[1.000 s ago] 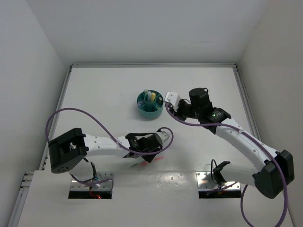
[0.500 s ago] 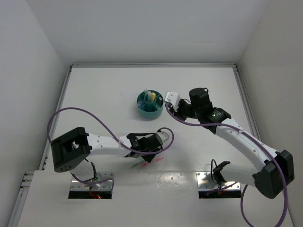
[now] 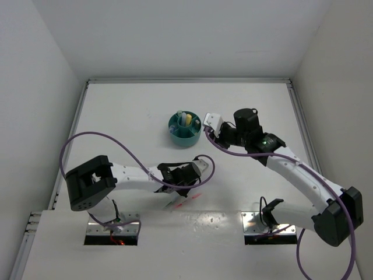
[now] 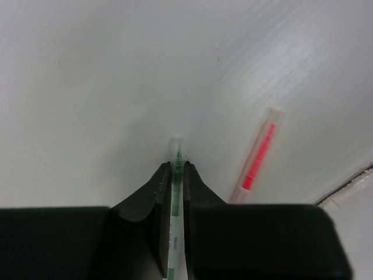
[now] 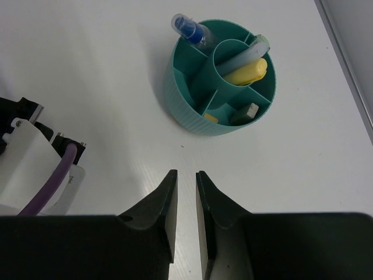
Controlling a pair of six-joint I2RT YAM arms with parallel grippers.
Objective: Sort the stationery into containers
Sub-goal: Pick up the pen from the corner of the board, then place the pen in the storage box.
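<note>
Left gripper (image 4: 176,170) jaws are clenched on a green pen (image 4: 175,204): I see both fingers pressed against its barrel in the left wrist view, with the clear tip poking out just past the fingertips. The pen lies low at the table (image 4: 87,87) surface; I can't tell whether it is touching or slightly lifted. A pink-red pen (image 4: 257,157) lies loose on the table to the right of that grip, near but apart from the fingers, angled, close to the seam at the near edge of the table. Right gripper (image 5: 185,173) jaws stand a narrow gap apart with nothing between them, hovering over bare table, tips pointing toward the teal bowl (image 5: 183,108), close to it but not touching. From the top view the bowl sits mid-table, just left of the right gripper and well apart from the left one, which is down near the arm bases. In the bowl, as I read the right wrist view: a blue marker (image 5: 187,27) leans in an outer ring compartment on the far-left side, sticking out over the rim; a yellow marker (image 5: 247,71) and a pale stick with a green tip (image 5: 242,55) stand tilted in the central cup; a small beige eraser (image 5: 252,109) sits in a near ring compartment, and a small yellow piece (image 5: 211,117) sits in the same compartment.
</note>
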